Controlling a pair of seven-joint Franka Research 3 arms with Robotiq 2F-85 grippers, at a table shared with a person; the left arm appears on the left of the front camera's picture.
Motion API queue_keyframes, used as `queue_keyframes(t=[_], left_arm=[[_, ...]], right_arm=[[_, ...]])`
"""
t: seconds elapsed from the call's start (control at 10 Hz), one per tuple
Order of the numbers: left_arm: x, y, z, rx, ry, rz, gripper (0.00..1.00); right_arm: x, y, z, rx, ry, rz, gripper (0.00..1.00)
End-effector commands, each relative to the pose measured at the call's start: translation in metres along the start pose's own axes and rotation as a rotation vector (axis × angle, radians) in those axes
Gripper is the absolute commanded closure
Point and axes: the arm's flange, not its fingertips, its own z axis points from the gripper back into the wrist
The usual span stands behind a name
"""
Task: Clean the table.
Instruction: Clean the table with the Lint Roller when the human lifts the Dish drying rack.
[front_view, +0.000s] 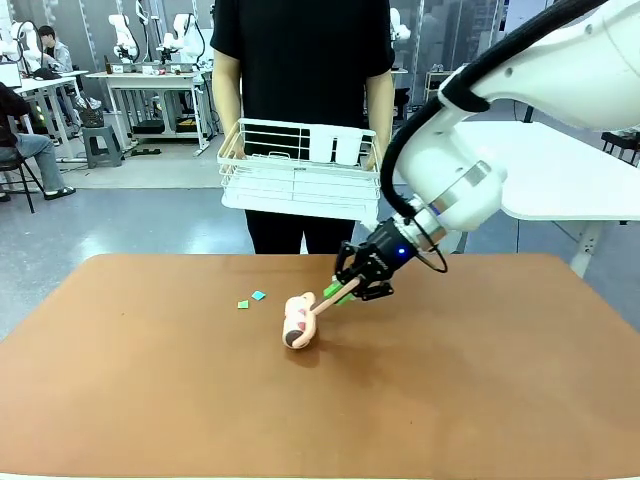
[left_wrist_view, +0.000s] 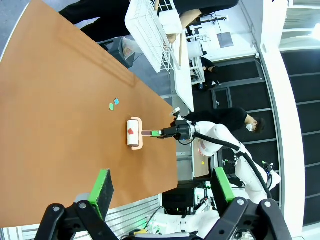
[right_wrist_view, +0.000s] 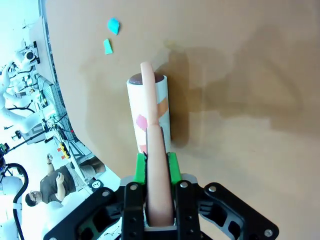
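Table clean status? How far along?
Partly done: coloured bits are stuck to the lint roller, so some scraps look picked up. In hand: the right gripper is shut on the roller's pink handle, with the roller resting on the table. Left to do: a green scrap and a blue scrap lie just beside it. The left gripper is open and holds nothing.

Grey floor (front_view: 150, 215); white workbenches (front_view: 150, 78); grey stool (front_view: 100, 140).

Can't identify the two small scraps (front_view: 259, 296) beside the roller (front_view: 297, 325); its handle end hides inside my right claw (front_view: 336, 293).
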Motion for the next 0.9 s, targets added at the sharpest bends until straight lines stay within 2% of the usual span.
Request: queue_keyframes(t=[0.0,0.2,0.5,0.8], left_arm=[[0.002,0.0,0.004,-0.021,-0.003,-0.017,0.0],[0.002,0.0,0.004,-0.021,-0.003,-0.017,0.0],[0.002,0.0,0.004,-0.021,-0.003,-0.017,0.0],[0.002,0.0,0.004,-0.021,-0.003,-0.017,0.0]], right_arm=[[0.005,-0.008,-0.044,-0.085,0.055,-0.001,0.79],[0.005,-0.006,-0.044,-0.078,0.014,-0.008,0.79],[0.004,-0.006,-0.044,-0.048,0.011,-0.013,0.79],[0.003,-0.004,-0.028,0.011,-0.03,-0.018,0.79]])
